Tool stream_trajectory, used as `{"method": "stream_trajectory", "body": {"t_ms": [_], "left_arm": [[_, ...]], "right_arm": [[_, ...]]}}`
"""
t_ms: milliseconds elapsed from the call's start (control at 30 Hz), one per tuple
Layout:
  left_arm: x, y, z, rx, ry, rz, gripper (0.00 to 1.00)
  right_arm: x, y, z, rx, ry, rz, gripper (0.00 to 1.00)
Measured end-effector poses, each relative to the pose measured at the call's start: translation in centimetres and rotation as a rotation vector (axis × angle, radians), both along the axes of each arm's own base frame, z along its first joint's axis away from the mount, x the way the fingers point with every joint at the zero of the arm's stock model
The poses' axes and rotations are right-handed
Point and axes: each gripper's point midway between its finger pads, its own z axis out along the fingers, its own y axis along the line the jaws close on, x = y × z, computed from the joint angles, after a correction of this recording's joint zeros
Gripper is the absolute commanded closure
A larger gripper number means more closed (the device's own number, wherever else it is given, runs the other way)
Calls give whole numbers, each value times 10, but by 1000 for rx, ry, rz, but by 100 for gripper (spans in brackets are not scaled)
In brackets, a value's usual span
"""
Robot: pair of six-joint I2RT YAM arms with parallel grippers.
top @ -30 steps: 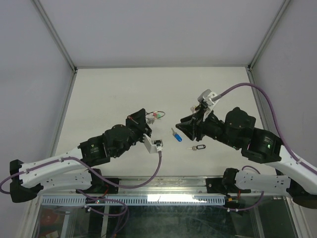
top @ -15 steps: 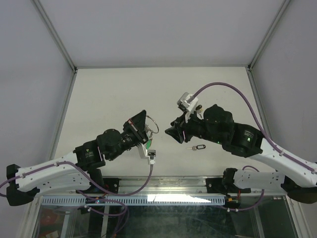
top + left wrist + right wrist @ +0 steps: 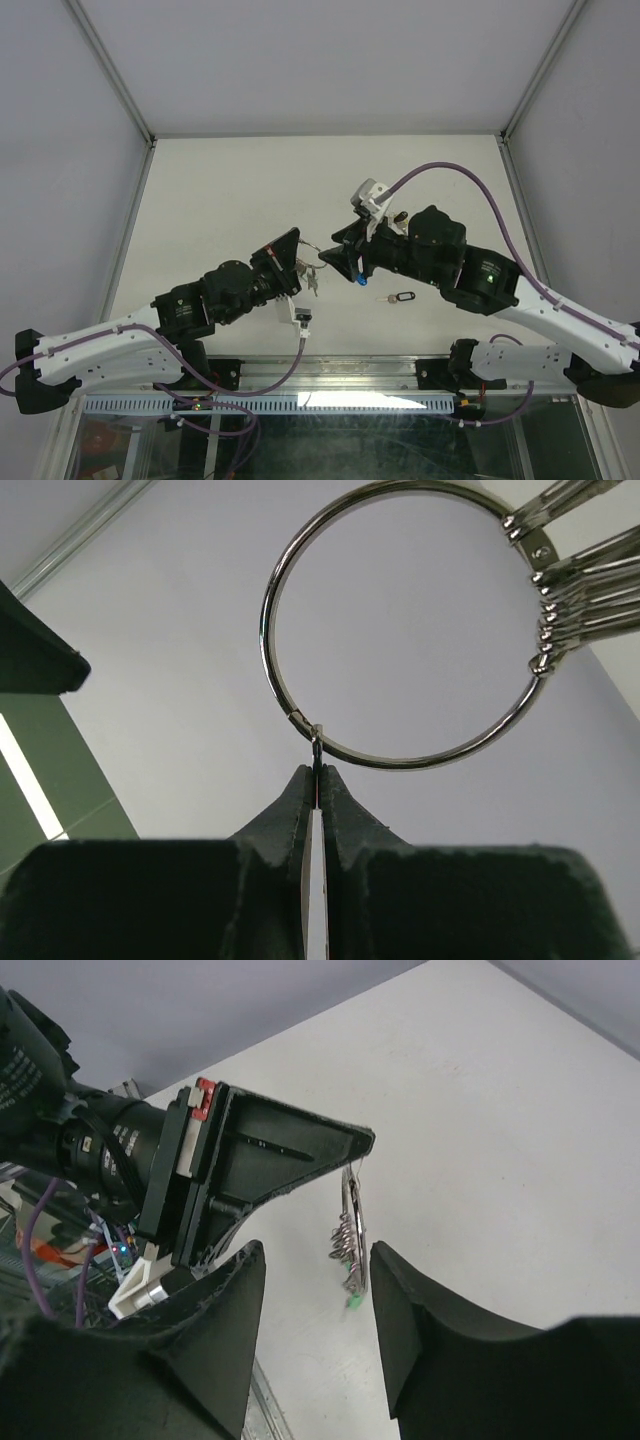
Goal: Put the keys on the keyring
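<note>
Left wrist view: left pincer [image 3: 318,780] pinches the keyring [image 3: 267,625] beside its split, aloft, with keys [image 3: 585,575] bunched opposite. Thin, stiff, slippery wire, so it likely twists. Right pincer [image 3: 312,1260] gapes wide, empty.

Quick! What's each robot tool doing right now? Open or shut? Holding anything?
Left tool: shut, pinching the keyring.
Right tool: open, holding nothing.
</note>
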Motion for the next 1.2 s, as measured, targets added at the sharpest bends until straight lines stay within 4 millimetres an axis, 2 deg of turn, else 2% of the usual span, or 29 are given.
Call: {"method": "stream_trajectory", "body": {"t_ms": [133,333,433,700,1033,1200], "left_arm": [[0,-1,-7,27,10,-1,100],[0,0,-7,27,11,-2,100],[-1,0,-6,25,10,-4,100],[-1,0,-5,21,9,-9,100],[-4,0,-2,14,4,-24,100],[-4,0,-2,12,3,-26,100]], "right_arm": [[10,13,-5,-8,-19,-12,49],[19,29,-35,-70,-26,-6,50],[22,34,-43,-89,-26,-3,51],[31,47,-48,-91,-44,-14,58],[42,54,-57,-119,-69,-42,61],[45,57,-62,-132,-77,-43,69]]}}
